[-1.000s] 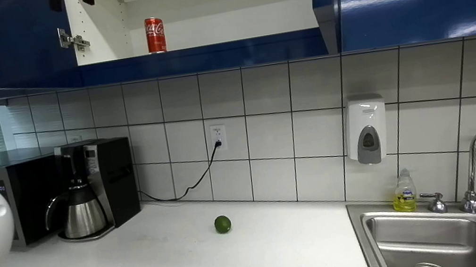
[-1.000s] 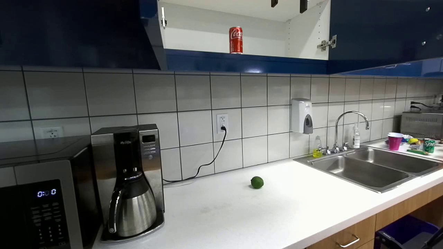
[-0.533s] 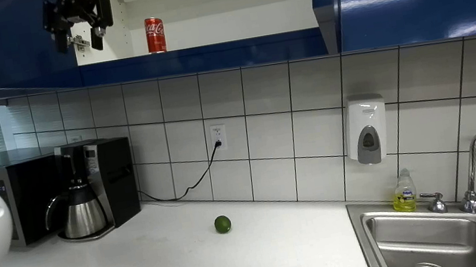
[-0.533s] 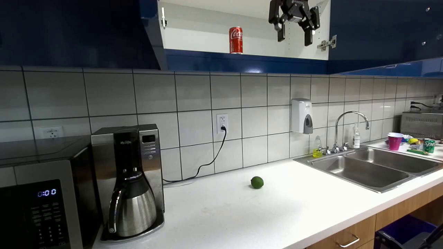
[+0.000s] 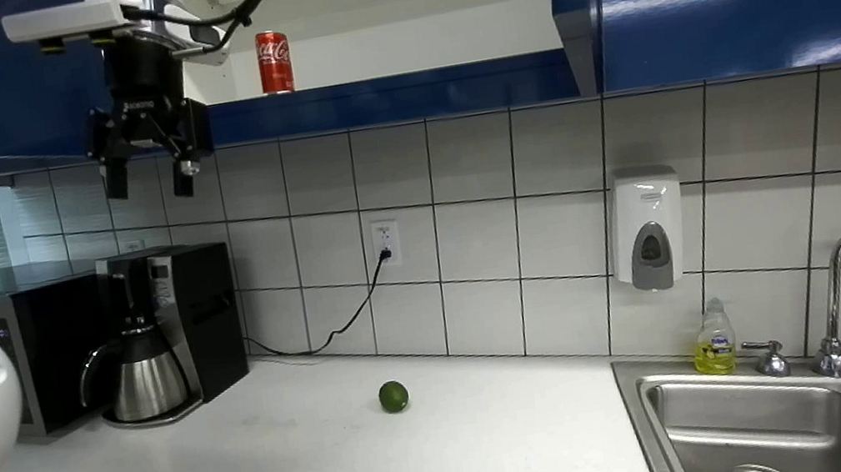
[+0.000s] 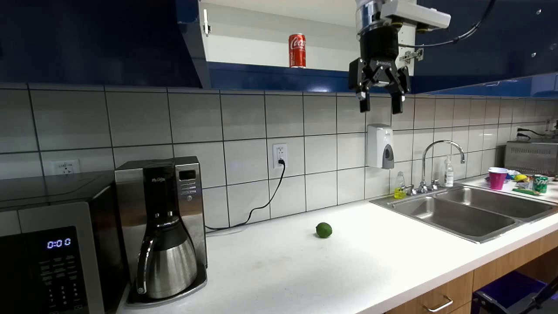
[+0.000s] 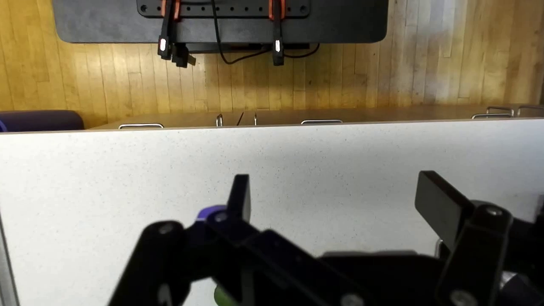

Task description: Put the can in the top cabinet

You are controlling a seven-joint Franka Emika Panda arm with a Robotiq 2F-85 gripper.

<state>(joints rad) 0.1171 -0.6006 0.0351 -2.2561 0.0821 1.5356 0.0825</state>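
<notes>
Hanging tip-down, my pincer [image 5: 150, 186] is spread wide and has hold of nothing; in the wrist view its two fingers [image 7: 437, 208] stand well apart. The red can [image 5: 274, 62] is inside the top cabinet [image 5: 390, 99], upright near the front edge, its long axis vertical, its top end upward and its white lettering turned outward. In both exterior views my pincer's tips show lower than the can and well apart from it, against the tiled wall [image 5: 472, 244].

Beneath me runs the long white surface [image 6: 305, 279]; the wrist view shows a wood floor [image 7: 340, 76] past its edge. A green round fruit [image 6: 324, 230] rests on the surface. A coffee maker [image 6: 189, 209] stands just beside the microwave [image 6: 56, 257]; farther along, the sink [image 5: 651, 436] is set in, with a soap bottle [image 5: 713, 341] near the faucet [image 5: 835, 271]. A white dispenser [image 5: 647, 229] hangs on the tiles. In an exterior view, my arm [image 6: 368, 17] and its cable [image 6: 456, 40] cover part of the cabinet's interior and open door [image 6: 479, 61].
</notes>
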